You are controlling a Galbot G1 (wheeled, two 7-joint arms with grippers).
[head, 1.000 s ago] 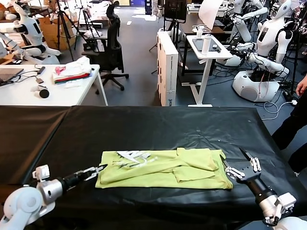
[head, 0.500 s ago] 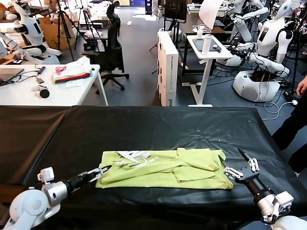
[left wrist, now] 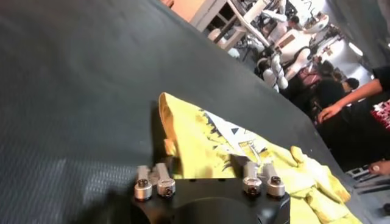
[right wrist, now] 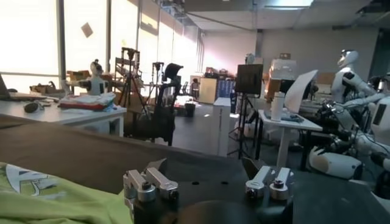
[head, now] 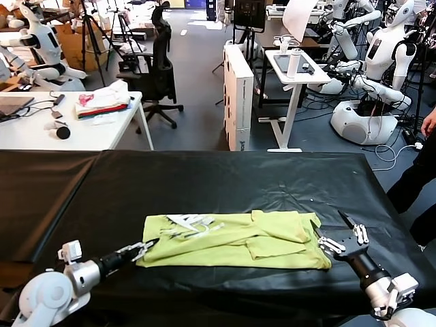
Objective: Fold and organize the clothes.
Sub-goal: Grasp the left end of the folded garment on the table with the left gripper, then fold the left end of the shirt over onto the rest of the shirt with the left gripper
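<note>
T-shirt [head: 235,238] is laid on the black tabletop [head: 204,177], partly folded, sleeves tucked in. Left hand [head: 146,246] is closing on the shirt's left edge. Right hand [head: 338,238] is held released just beside the right edge. Final folds judged outstanding.

In the left wrist view the left end effector [left wrist: 206,159] shows only its knuckles; its fingertips are lost against the T-shirt [left wrist: 256,159], so whether they pinch the cloth cannot be told. The shirt's far end beyond it is cut off by that picture's edge. In the right wrist view the right end effector [right wrist: 207,176] is cropped at the base, and only a corner of the shirt beside it shows. In the head view both arms run off the lower edge, and the bench [head: 225,177] is cut off on the left.
</note>
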